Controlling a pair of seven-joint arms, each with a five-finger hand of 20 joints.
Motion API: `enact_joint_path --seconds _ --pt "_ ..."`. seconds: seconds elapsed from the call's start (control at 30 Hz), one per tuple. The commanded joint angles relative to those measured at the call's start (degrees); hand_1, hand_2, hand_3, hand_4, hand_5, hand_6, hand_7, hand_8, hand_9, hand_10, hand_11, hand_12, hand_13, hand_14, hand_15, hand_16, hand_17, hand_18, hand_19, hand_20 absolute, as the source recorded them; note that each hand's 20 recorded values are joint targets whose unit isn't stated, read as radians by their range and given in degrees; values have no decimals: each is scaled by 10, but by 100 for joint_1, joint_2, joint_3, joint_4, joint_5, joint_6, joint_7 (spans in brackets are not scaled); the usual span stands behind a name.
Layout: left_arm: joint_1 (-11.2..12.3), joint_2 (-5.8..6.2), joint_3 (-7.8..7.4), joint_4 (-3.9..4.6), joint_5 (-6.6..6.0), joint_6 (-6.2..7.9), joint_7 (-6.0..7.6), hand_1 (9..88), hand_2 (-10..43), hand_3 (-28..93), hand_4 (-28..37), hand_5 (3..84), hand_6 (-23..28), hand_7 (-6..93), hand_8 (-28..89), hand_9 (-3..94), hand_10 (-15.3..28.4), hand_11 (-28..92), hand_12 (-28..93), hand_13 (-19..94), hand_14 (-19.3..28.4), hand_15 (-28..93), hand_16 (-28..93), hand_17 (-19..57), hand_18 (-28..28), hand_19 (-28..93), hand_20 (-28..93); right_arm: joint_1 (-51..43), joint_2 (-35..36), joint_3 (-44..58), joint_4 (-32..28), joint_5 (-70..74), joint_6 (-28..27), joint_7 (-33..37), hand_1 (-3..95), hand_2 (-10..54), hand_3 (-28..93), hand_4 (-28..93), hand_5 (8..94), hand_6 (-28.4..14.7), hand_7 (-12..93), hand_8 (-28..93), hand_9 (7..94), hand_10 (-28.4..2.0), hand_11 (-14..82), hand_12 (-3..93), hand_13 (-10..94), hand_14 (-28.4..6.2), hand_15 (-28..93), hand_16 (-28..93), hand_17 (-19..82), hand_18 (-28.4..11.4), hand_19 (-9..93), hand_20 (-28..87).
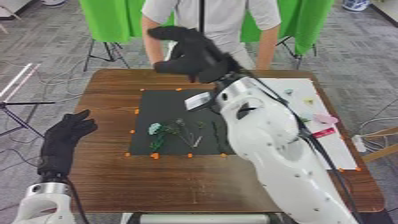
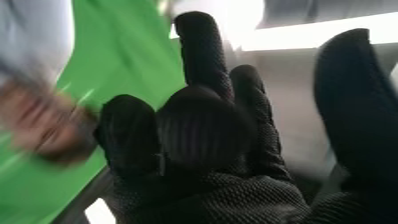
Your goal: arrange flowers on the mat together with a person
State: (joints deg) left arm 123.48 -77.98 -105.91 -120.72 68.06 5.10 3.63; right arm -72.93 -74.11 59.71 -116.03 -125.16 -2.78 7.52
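Flowers point(image 1: 156, 129): pale blue-green bloom, green leaves, thin stems
Mat point(image 1: 164, 106): black, mid-frame
Right hand point(image 1: 191, 54): upper centre, fingers apart
Left hand point(image 1: 62, 139): lower left, fingers loosely together

"Right arm point(image 1: 266, 142)?"
"Extended forward and raised; right hand point(image 1: 202, 62) aloft, fingers point(image 2: 202, 55) spread, some bent."
"Left arm point(image 1: 46, 201)?"
"Low, at the robot's left; left hand point(image 1: 59, 145) points forward, fingers point(image 1: 75, 119) relaxed, slightly parted."

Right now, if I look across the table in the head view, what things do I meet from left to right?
Left hand → pale blue-green flower → short pale stem → pink piece on the white sheet.
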Motion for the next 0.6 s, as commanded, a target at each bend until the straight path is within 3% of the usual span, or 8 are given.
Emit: enact_joint_path --seconds 0.03,0.1,0.17,0.23,0.3,0.4,0.47,0.6 --pt "56 -85 96 12 30 -27 98 217 71 633 -283 485 63 137 -44 465 160 206 149 380 209 247 6 29 144 168 156 -3144 146 2558 -571 3929 423 -1584 253 -31 691 -150 564 12 127 -90 723 -133 114 160 785 -91 337 290 367 -189 669 427" --pt "21 -51 190 56 -31 -26 272 217 68 637 -283 485 63 137 -45 466 160 206 149 382 209 249 7 29 144 168 156 -3755 -119 3002 -696 4433 566 -1732 205 4 712 -154 563 5 126 -90 644 -144 90 153 605 -137 201 260 273 -167 410 384" --pt "-46 -12 360 141 -110 11 512 217 65 640 -283 488 63 139 -44 472 159 211 150 385 209 251 7 30 144 167 156 -4156 -267 3176 -686 4630 1173 -1896 156 22 732 -156 468 7 105 -82 538 -148 68 138 492 -145 145 241 242 -162 253 353" --pt "-93 23 484 247 -196 -63 874 220 60 647 -283 492 61 143 -44 479 157 216 152 392 208 255 8 32 144 165 155 -4403 -347 3378 -587 4804 1335 -1967 133 25 750 -164 367 6 88 -76 472 -146 55 125 435 -139 124 213 234 -161 194 332" --pt "-192 78 655 336 -317 66 1159 224 54 656 -282 496 61 148 -46 490 153 224 153 403 206 259 8 39 142 158 153 -4589 -422 3570 -565 4954 1175 -1978 88 28 778 -173 281 -3 73 -76 399 -145 36 105 334 -118 82 153 205 -157 104 285" --pt "-296 121 795 409 -434 188 1489 230 47 662 -280 505 61 153 -48 500 150 230 153 412 203 260 6 51 137 141 150 -4626 -649 3635 -550 5190 901 -2199 65 31 786 -181 261 -7 71 -78 370 -144 30 93 294 -106 69 114 190 -149 60 259" --pt "-354 115 866 421 -448 280 1598 231 42 667 -277 509 58 158 -49 504 151 232 152 414 201 258 5 54 136 135 151 -4560 -751 3576 -512 5185 892 -2396 59 33 789 -183 269 -8 75 -80 370 -143 30 91 292 -104 71 108 190 -147 56 257" --pt "-488 150 922 457 -400 108 1595 233 37 672 -274 512 58 165 -51 509 149 235 153 416 198 257 5 56 133 128 155 -4451 -770 3531 -494 5326 861 -2483 55 35 796 -184 266 -10 79 -83 376 -140 33 91 295 -99 81 95 192 -143 47 257"
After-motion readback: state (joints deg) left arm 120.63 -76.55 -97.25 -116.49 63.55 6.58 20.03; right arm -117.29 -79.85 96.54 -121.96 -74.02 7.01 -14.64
